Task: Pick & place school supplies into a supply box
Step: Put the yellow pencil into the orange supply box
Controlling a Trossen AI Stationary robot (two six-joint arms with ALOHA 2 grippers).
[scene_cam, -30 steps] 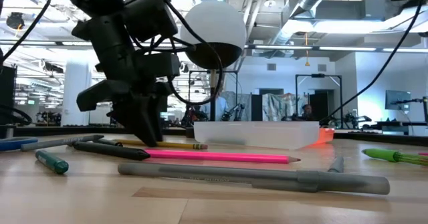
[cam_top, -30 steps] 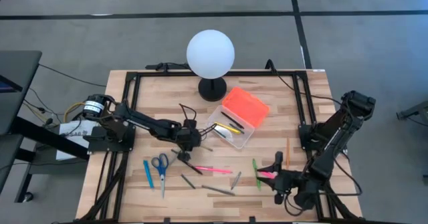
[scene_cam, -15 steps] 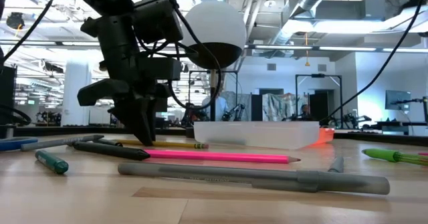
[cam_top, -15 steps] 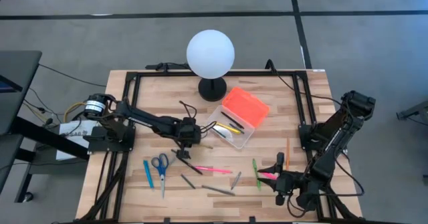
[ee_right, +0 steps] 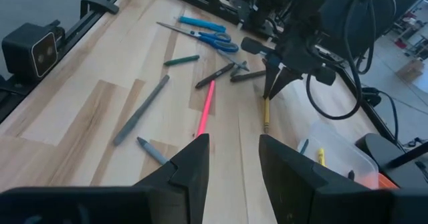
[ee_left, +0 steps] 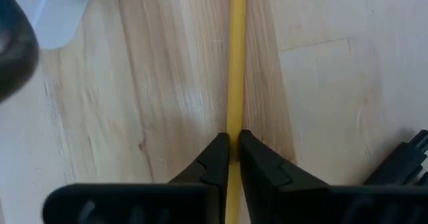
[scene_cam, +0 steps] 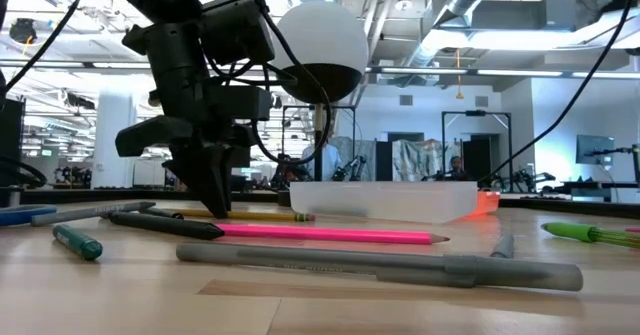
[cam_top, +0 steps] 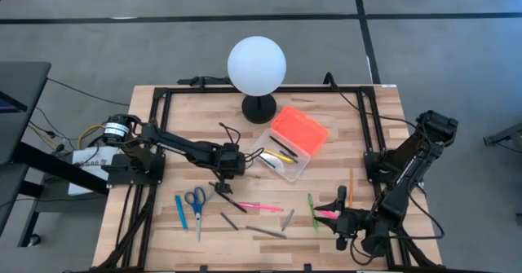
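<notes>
Low view: left tool point(scene_cam: 214, 207) shut on yellow pencil point(scene_cam: 262, 216) on wood table point(scene_cam: 320, 295); right tool point(ee_right: 233, 158) open, lab bkgd.

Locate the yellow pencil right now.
The yellow pencil lies on the table mid-left, just beside the supply box, pinched by the left end effector.

1. My left arm reaches out over the middle of the table, its left gripper point(ee_left: 232, 154) pointing down, fingers pinched together on a yellow pencil point(ee_left: 235, 63).
2. My right arm sits folded at the table's near right corner, right gripper point(ee_right: 233, 158) held well above the table with fingers apart.
</notes>
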